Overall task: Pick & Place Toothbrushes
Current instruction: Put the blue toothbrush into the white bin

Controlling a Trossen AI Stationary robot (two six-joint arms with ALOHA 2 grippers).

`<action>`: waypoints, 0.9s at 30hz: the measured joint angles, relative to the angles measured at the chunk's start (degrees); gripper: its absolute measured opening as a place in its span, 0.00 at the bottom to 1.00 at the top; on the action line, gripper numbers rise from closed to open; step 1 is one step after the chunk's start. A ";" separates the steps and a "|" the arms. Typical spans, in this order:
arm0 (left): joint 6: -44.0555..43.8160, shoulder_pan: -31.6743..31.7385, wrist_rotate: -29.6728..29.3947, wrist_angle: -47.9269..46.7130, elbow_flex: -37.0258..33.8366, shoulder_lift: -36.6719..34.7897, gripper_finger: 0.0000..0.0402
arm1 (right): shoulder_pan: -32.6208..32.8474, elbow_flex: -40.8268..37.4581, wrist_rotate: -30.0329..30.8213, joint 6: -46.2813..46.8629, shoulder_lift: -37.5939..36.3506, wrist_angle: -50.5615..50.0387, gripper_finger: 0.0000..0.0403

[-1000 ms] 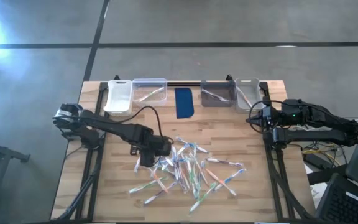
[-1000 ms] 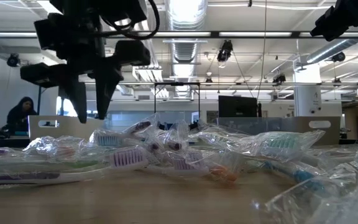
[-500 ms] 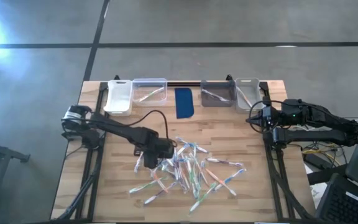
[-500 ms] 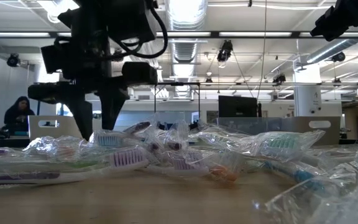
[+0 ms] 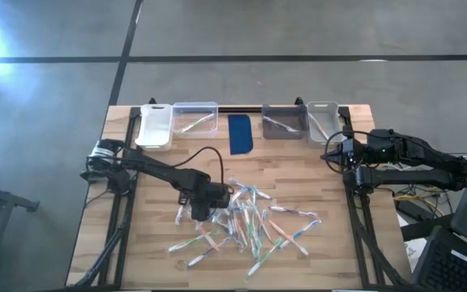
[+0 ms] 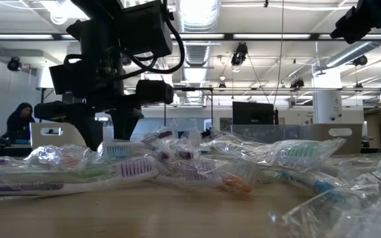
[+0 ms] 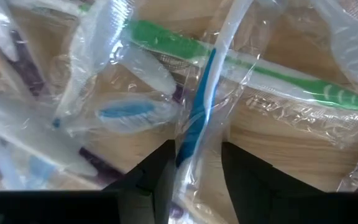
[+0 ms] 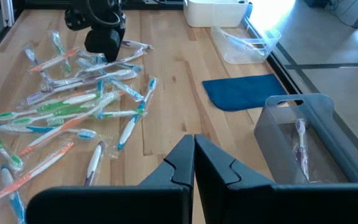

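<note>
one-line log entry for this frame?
left gripper: open, jaws astride blue toothbrush in pile | right gripper: shut, idle at table's right edge

Left pincer [image 7: 194,168] open, lowered; right pincer [image 8: 194,163] closed.

The left hand [image 5: 201,209] covers part of the toothbrushes [image 5: 254,223], hiding its fingertips.

- Open-plan lab or industrial workspace
- Exposed ceiling ducts [image 6: 197,49] and strip lights [image 6: 276,36] overhead
- Polished concrete floor [image 5: 298,28]
- Wooden table [image 5: 298,243] on a metal frame
- Person [image 6: 20,122] seated at a desk, monitors [image 6: 250,112] behind
</note>
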 joint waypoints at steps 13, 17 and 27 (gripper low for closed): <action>0.02 0.02 -0.13 -0.08 -0.03 0.69 0.18 | 0.01 0.00 0.00 0.00 0.00 -0.01 0.02; 0.07 0.02 -0.65 0.25 -0.03 0.63 0.07 | 0.02 0.00 0.00 0.01 0.00 -0.02 0.02; 4.42 -0.10 -6.17 0.21 -0.05 -0.53 0.07 | 0.02 0.00 -0.01 0.00 0.00 -0.01 0.02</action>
